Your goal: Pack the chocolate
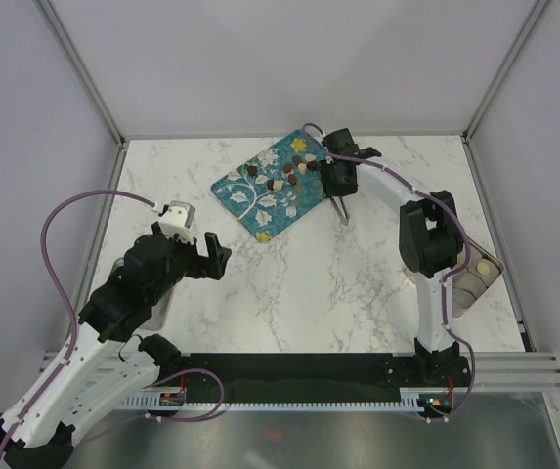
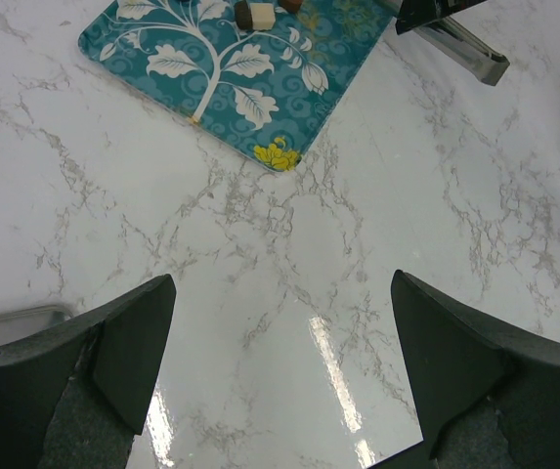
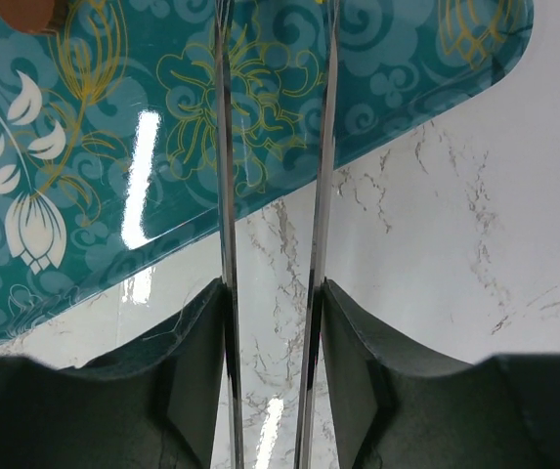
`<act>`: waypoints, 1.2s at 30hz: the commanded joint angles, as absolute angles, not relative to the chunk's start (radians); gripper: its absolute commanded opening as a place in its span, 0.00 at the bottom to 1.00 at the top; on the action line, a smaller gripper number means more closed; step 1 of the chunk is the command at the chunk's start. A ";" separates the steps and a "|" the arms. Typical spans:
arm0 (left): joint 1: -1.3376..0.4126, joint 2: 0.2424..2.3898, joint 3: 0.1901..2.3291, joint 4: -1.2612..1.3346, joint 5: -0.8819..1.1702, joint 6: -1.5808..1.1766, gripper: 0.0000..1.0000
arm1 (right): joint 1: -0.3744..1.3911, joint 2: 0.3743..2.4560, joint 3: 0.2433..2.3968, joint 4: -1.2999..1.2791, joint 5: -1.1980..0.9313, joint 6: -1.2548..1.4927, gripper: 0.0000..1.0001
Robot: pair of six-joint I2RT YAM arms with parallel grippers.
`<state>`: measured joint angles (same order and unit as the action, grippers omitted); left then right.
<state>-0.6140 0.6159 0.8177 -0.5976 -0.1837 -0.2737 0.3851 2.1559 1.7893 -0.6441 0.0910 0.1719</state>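
Overhead view: a white marble-patterned table (image 1: 358, 283) carries a flat teal tray painted with white leaves and yellow flowers (image 1: 260, 210), lying near the far edge. The chocolate (image 1: 284, 178), small rounded pieces in dark brown, light brown and cream, is scattered on the tray's far half. The right gripper (image 1: 338, 176) hovers at the tray's right edge, clenched on slim metal tongs (image 1: 342, 210). The left gripper (image 1: 211, 256) hangs well apart on the left, jaws released and wide. A beige container (image 1: 478, 277) lies at the right, partly behind the right arm; its contents are hard to make out. Left wrist view: two dark fingers spread over bare marble, with the tray's near corner and one end of the tongs ahead. Right wrist view: both fingers press the tongs' two blades, which run over the tray corner and out of frame, so their tips are cut off. Likely risk: rounded pieces may roll or squirt free under a hard squeeze, or the tongs may nudge the tray.
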 commanded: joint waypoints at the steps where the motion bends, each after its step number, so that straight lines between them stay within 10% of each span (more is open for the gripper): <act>1: -0.618 0.618 0.825 -0.578 -0.215 -0.264 1.00 | 0.387 2.160 1.815 -0.618 0.072 0.179 0.48; 36: -0.618 0.583 0.824 -0.580 -0.135 -0.273 1.00 | 0.278 1.289 1.215 -1.046 0.276 0.459 0.40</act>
